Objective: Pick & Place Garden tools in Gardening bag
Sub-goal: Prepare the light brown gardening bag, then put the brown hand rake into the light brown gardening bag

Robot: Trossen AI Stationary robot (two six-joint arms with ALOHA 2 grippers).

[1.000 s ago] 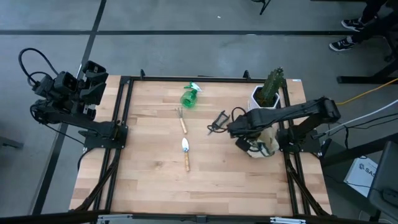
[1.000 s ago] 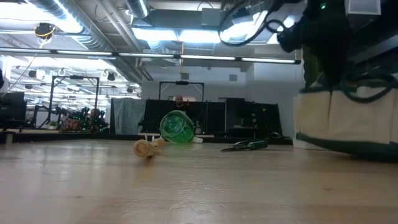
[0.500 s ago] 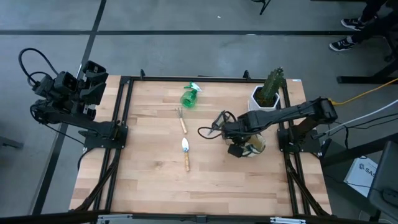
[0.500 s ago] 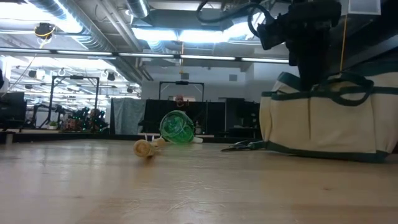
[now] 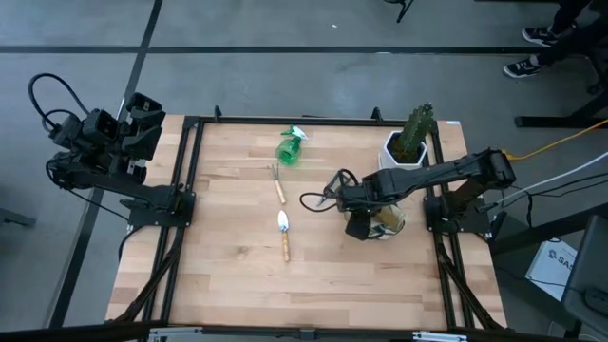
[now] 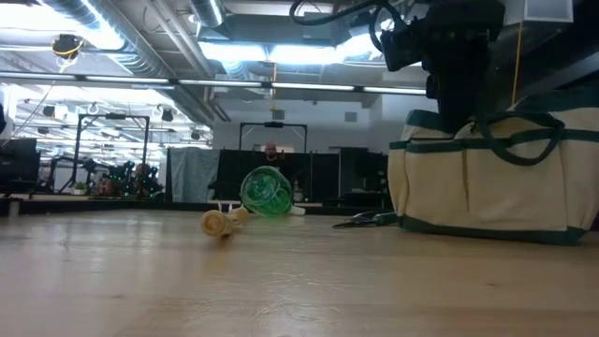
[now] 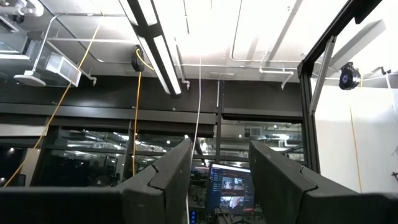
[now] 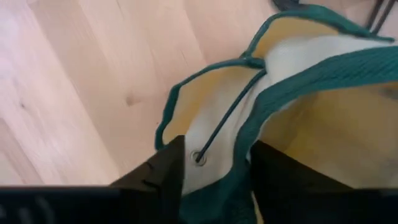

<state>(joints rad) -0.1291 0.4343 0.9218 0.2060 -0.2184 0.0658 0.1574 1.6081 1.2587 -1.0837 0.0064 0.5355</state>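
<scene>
Bag (image 5: pixel 388 220) is seen standing at the table's three o'clock, its green-trimmed rim straddled by the parted fingers of the right gripper (image 8: pixel 214 165), which should be lifted clear before the shears (image 5: pixel 334 188) at its eleven o'clock are approached.

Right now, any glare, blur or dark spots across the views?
Left wrist view: ceiling lights blow out white. Right wrist view: gardening bag close and soft, table's wood grain smeared. Low view: near tabletop blurred, right arm backlit, near black. High view: even light.
</scene>
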